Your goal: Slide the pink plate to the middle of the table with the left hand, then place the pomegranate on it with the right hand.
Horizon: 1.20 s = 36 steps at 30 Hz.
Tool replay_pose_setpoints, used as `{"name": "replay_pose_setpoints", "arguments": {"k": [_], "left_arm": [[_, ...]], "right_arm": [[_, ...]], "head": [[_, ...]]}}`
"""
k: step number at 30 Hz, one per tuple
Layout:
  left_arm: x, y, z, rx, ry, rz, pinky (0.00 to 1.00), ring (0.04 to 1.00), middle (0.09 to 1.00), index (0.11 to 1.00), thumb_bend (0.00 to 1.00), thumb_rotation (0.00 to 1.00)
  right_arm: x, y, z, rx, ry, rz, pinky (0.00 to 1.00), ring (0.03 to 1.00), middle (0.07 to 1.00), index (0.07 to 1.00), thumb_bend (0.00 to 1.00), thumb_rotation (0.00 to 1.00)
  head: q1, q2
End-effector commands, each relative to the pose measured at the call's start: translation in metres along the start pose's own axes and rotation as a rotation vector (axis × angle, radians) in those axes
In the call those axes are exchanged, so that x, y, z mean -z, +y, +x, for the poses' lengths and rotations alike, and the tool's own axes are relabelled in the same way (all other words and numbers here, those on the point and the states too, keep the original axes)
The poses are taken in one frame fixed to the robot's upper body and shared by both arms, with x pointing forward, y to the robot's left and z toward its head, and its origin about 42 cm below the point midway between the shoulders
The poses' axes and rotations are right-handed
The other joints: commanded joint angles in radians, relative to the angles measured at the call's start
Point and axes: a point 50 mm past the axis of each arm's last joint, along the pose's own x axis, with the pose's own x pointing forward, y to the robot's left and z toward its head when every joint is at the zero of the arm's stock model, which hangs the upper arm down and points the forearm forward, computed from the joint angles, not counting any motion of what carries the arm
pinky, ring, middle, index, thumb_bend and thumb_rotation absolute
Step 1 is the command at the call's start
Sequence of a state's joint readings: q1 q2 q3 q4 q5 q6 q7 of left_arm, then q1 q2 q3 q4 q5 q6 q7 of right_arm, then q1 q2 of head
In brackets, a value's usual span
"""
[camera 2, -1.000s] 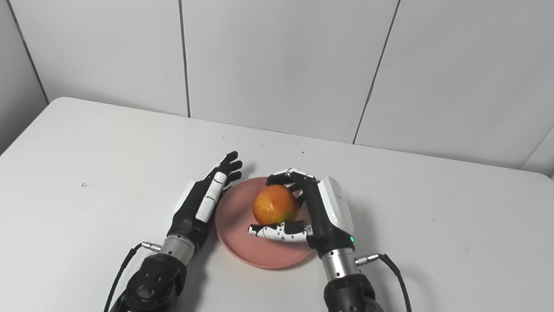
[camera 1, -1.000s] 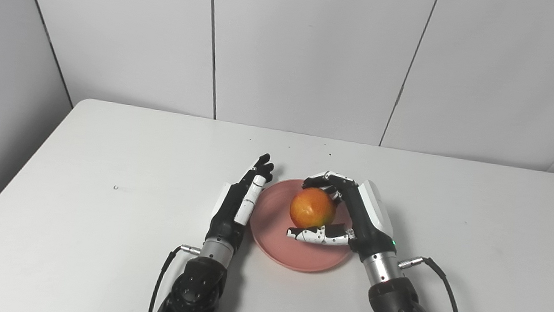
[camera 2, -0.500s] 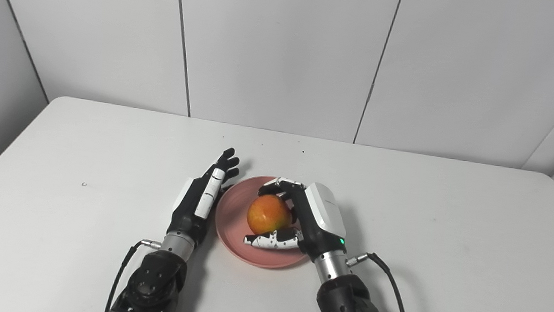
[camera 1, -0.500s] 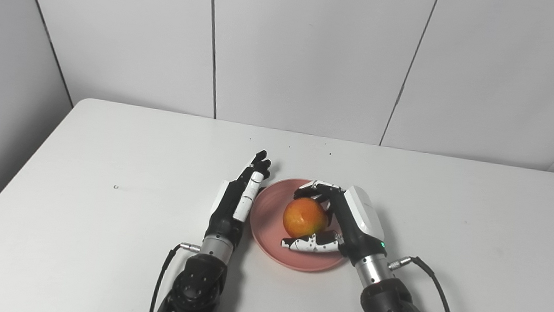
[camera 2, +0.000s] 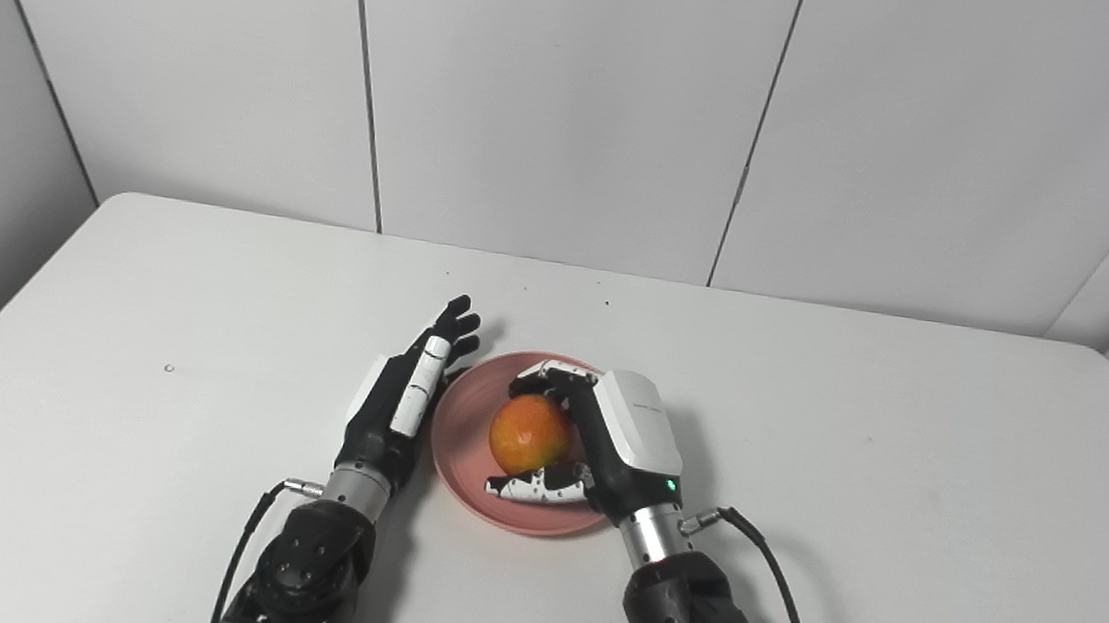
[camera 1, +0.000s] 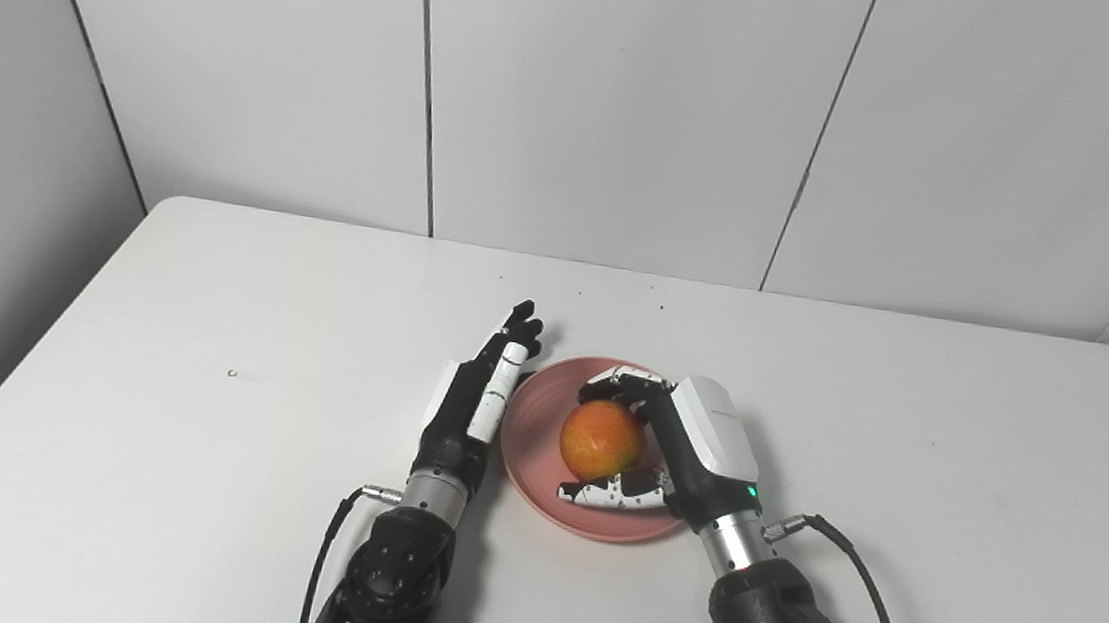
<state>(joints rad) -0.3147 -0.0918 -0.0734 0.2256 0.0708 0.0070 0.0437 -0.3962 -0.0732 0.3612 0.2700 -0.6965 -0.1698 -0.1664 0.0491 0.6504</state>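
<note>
Pink against the white table [camera 1: 202,441], our plate [camera 1: 528,445] sits near the middle of the tabletop, a little toward our side of it. On it, or just above it, is the pomegranate [camera 1: 602,439], orange-red with a yellowish patch; we cannot tell from either eye view whether its underside touches the plate. Our right hand [camera 1: 673,447] is wrapped around the fruit from the right: the fingers [camera 1: 620,386] curl over its far side and the thumb [camera 1: 611,495] crosses beneath its near side, so the fruit is held between them. The white back of that hand faces up and to the right, with a small green light showing near the wrist. Our left hand [camera 1: 478,400] holds nothing; it lies just beside the plate's left rim, fingers straight, close together and pointing away from us toward the wall [camera 1: 613,106], the hand turned on its edge. Whether it touches the rim we cannot tell. Both forearms enter from the bottom edge, each with a thin cable at the wrist.
</note>
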Motion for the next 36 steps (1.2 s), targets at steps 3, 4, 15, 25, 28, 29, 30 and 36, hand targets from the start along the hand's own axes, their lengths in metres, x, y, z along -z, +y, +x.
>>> {"name": "replay_pose_setpoints", "arguments": {"k": [3, 4, 15, 25, 28, 29, 30, 36], "left_arm": [[-0.021, -0.008, 0.011, 0.003, -0.083, -0.001, 0.89, 0.925, 0.934, 0.923, 0.62, 1.00], [-0.021, -0.007, 0.011, 0.003, -0.085, -0.001, 0.89, 0.925, 0.934, 0.923, 0.62, 1.00], [-0.017, -0.004, 0.013, -0.005, -0.129, 0.043, 0.90, 0.932, 0.937, 0.920, 0.66, 1.00], [-0.015, 0.002, 0.017, -0.022, -0.151, 0.054, 0.94, 0.947, 0.943, 0.919, 0.65, 1.00], [-0.015, 0.003, 0.017, -0.020, -0.154, 0.060, 0.93, 0.944, 0.941, 0.918, 0.66, 1.00], [-0.015, 0.004, 0.017, -0.020, -0.154, 0.060, 0.93, 0.944, 0.941, 0.918, 0.66, 1.00], [-0.015, 0.004, 0.017, -0.021, -0.153, 0.059, 0.94, 0.951, 0.945, 0.919, 0.65, 1.00], [-0.016, 0.004, 0.017, -0.023, -0.138, 0.048, 0.95, 0.965, 0.955, 0.925, 0.65, 1.00]], "right_arm": [[-0.012, -0.015, 0.015, 0.061, -0.101, -0.035, 0.52, 0.605, 0.532, 0.465, 0.52, 0.00], [-0.013, -0.015, 0.015, 0.061, -0.103, -0.041, 0.52, 0.605, 0.531, 0.466, 0.52, 0.00], [-0.013, -0.016, 0.014, 0.054, -0.115, -0.037, 0.60, 0.694, 0.683, 0.494, 0.51, 0.13], [-0.015, -0.018, 0.011, 0.021, -0.110, -0.030, 0.73, 0.794, 0.789, 0.498, 0.51, 0.16], [-0.015, -0.018, 0.010, 0.019, -0.111, -0.019, 0.76, 0.822, 0.824, 0.608, 0.57, 0.24], [-0.016, -0.018, 0.010, 0.020, -0.113, -0.017, 0.77, 0.828, 0.830, 0.664, 0.61, 0.29], [-0.016, -0.018, 0.009, 0.021, -0.117, -0.016, 0.80, 0.857, 0.855, 0.721, 0.63, 0.38], [-0.017, -0.017, 0.006, 0.024, -0.129, -0.007, 0.86, 0.906, 0.893, 0.795, 0.65, 0.47]], "head": [[0.000, 0.000], [-0.002, -0.001], [-0.004, 0.000], [-0.004, 0.001], [-0.004, 0.002], [-0.005, 0.002], [-0.005, 0.002], [-0.006, 0.004]]}}
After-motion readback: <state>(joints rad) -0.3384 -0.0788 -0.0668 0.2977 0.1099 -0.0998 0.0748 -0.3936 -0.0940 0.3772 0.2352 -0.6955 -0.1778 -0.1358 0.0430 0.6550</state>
